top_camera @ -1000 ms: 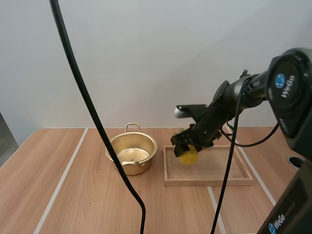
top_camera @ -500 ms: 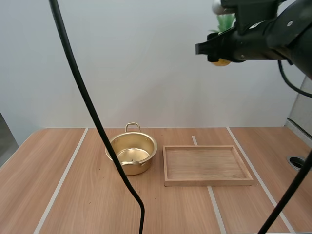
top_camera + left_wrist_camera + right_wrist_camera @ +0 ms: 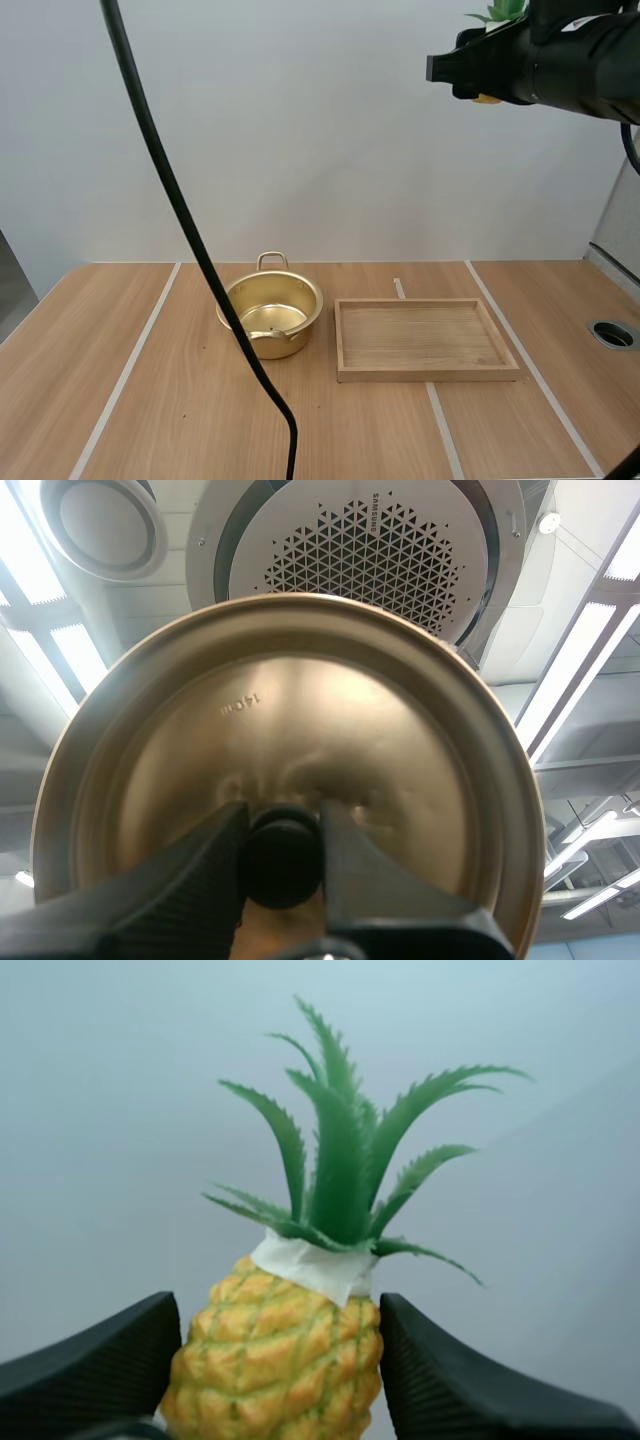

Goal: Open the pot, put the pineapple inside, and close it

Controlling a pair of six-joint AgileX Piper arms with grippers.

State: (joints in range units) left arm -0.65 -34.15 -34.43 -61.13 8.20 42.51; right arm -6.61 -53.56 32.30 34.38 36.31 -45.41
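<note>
Pineapple (image 3: 275, 1360) is pinched by its yellow body between the right fingers (image 3: 90, 1370), green crown pointing away from them. In the high view the right arm (image 3: 560, 65) holds it well above the desk (image 3: 150, 400). Pot (image 3: 270, 315) stands lidless on the desk, with the tray (image 3: 425, 340) just beside it. Left fingers (image 3: 190, 880) clamp the knob (image 3: 283, 860) of the lid (image 3: 300, 730).
</note>
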